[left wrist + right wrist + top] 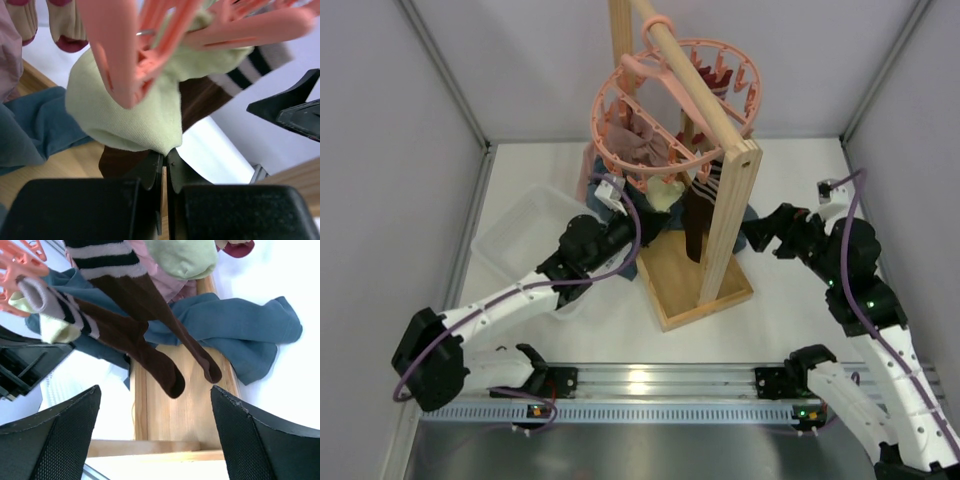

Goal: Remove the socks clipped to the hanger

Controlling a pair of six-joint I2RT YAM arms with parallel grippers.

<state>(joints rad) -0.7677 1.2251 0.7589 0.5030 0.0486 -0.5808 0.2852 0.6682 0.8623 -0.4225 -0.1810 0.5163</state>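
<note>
The salmon-pink hanger (603, 110) hangs from the wooden rack's bar, with socks clipped under it. A pale cream sock (130, 110) hangs from a peg (125, 60). My left gripper (166, 152) is shut on its lowest tip; from above it (642, 198) sits just under the hanger's near side. Dark brown socks (145, 330) with striped cuffs hang beside the cream one (665, 192). Dark-red-toed socks (70, 42) hang further back. My right gripper (155, 410) stands open and empty, to the right of the rack (768, 238) and clear of the brown socks.
The wooden rack's post (730, 220) and base (170, 410) stand mid-table. A blue-grey cloth (240, 335) lies over the base, and a dusty-pink garment (588, 170) hangs behind. A clear plastic tub (520, 235) sits at the left, by my left arm.
</note>
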